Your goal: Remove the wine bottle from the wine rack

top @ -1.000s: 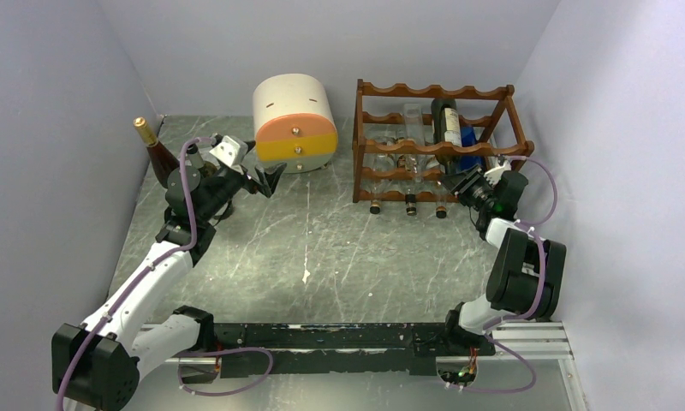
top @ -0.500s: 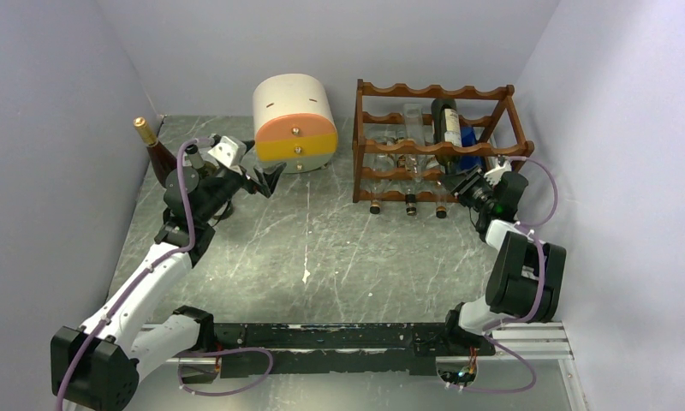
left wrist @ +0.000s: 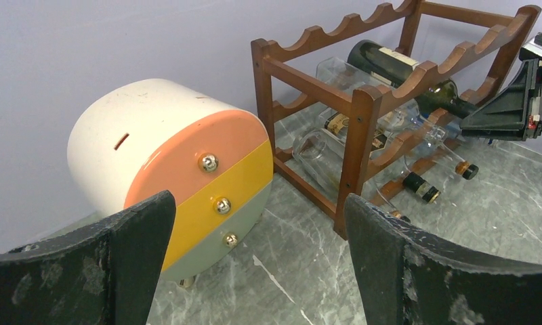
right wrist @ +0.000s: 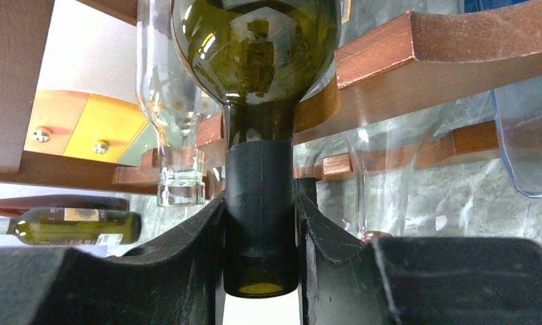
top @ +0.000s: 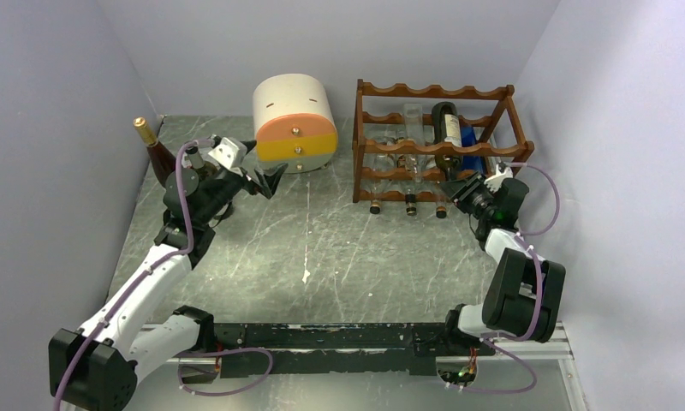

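Right gripper [right wrist: 260, 261] jaws pinch the wine bottle [right wrist: 255, 61] (dark green) by its neck — not yet off the wine rack [top: 433, 91]; left gripper [left wrist: 258, 217] jaws spread.

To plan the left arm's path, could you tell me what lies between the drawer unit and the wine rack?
Only a bare strip of table separates the drawer unit from the rack, seen in the top and left wrist views.

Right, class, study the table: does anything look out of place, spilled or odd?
One brown and one green bottle stand upright together in the far left corner, apart from the wine rack where the other bottles lie.
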Controlling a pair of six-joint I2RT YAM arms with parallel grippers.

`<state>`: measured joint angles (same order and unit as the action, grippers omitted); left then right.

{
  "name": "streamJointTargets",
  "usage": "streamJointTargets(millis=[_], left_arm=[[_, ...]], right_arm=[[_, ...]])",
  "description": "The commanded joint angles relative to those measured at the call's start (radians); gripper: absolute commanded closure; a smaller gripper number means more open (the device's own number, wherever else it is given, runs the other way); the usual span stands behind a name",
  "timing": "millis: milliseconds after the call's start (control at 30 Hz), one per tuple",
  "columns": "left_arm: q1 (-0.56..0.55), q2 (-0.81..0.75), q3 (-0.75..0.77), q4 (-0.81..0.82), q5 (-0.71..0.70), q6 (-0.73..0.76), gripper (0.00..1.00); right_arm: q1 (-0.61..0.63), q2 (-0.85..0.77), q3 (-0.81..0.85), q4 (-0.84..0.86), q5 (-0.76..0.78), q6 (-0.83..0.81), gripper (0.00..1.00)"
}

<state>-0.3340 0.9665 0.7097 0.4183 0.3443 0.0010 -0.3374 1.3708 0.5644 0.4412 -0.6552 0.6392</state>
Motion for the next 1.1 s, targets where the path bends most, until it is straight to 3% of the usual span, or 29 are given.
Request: streamJointTargets(millis=[0,167,333,400,633,767,900,1067], left_arm=[[-0.010,-0.025,0.007,0.030,-0.002,0.006,0.02],[-0.010,-0.046,0.008,0.020,-0.016,0.024,0.02],[-0.010,-0.061,0.008,0.014,-0.025,0.038,0.02],[-0.010,-0.061,0.009,0.013,-0.028,0.041,0.02],[-0.010,-0.067,0.007,0.015,-0.027,0.042,0.01],[-0.010,-0.065,0.009,0.015,-0.026,0.043,0.02],[-0.010,-0.073,0.004,0.019,-0.032,0.045,0.01],[-0.010,-0.077,0.004,0.020,-0.031,0.045,0.01]], right_arm=[[-0.009,-0.011,0.015,0.021,-0.001,-0.032,0.69],[-0.010,0.033,0.073,-0.019,-0.015,-0.060,0.53],[-0.009,0.021,0.064,-0.013,-0.011,-0.063,0.27],[-0.010,0.023,0.067,-0.008,-0.012,-0.069,0.23],[-0.013,0.091,0.134,-0.030,-0.013,-0.080,0.23],[-0.016,0.147,0.200,-0.085,-0.027,-0.134,0.31],[-0.021,0.172,0.196,0.018,-0.098,-0.080,0.38],[-0.022,0.215,0.226,0.014,-0.115,-0.071,0.41]])
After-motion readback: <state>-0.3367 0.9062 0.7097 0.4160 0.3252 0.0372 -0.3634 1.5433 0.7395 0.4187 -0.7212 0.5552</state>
